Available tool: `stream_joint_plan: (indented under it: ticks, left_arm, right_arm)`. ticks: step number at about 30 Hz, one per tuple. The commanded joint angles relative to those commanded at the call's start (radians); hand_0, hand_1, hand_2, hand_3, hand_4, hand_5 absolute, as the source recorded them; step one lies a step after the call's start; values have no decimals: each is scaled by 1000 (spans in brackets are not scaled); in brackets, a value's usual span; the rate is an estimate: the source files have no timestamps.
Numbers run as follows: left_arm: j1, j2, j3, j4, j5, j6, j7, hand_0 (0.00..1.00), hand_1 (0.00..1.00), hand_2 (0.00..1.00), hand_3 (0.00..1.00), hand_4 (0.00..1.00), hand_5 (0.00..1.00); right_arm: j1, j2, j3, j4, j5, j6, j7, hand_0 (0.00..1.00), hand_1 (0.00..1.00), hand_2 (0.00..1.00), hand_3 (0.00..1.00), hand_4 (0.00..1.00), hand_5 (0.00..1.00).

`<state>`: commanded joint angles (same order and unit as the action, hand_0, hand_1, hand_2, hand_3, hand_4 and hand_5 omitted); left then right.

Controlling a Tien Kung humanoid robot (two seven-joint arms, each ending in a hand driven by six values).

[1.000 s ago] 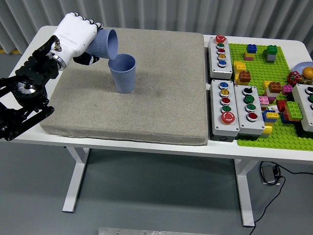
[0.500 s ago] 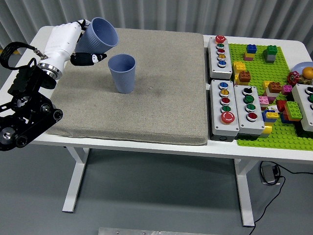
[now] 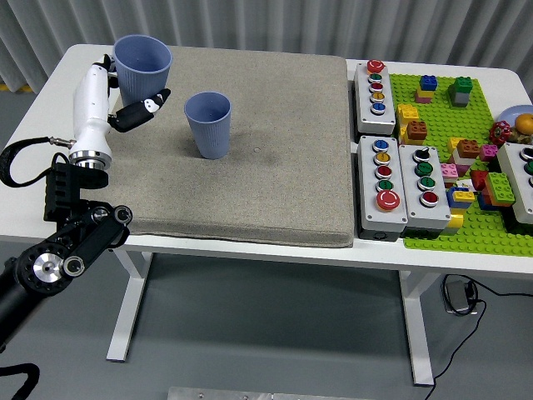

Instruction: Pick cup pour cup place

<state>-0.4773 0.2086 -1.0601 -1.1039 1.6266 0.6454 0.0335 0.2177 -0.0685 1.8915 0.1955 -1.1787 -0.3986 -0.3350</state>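
Note:
Two blue ribbed cups are in the head view. One cup [image 3: 208, 123] stands upright on the grey mat [image 3: 250, 183], left of its middle. My left hand [image 3: 125, 100], white with black fingertips, is shut on the other cup [image 3: 141, 67] and holds it upright above the mat's far left corner, well to the left of the standing cup. What is inside either cup cannot be made out. The right arm is out of the picture.
Three grey button boxes [image 3: 375, 86] [image 3: 383, 183] [image 3: 424, 176] lie right of the mat. A green baseplate [image 3: 466, 225] with several loose bricks fills the table's right end, beside another button box [image 3: 525, 179].
The held cup was tipped with its mouth over the standing cup. It has swung back upright and moved left and away from it. My left forearm has turned more toward the table's far side.

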Motion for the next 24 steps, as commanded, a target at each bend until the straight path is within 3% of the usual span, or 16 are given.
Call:
stream_joint_plan:
  ticks: [7,13,20,24]
  left_arm:
    - [53,-25,-3,-3,-71,0,-114,537,549,572,588,788,225]
    - [101,-53,-24,-7,-186,0,-214,536,552,583,590,787,228]
    - [134,-64,-19,3,-286,0,-286,537,551,586,590,787,229]
    - [150,-74,-5,30,-369,0,-369,536,549,582,591,786,231]
  right_arm:
    - [-10,2,5,1,-11,2,-2,670,549,485,539,4,313]
    - [-10,2,7,0,-12,3,-1,670,549,485,539,3,313]
    - [-7,2,9,-1,-13,3,1,670,549,486,539,2,311]
    - [-8,3,11,-1,-16,4,1,670,549,486,539,2,311]
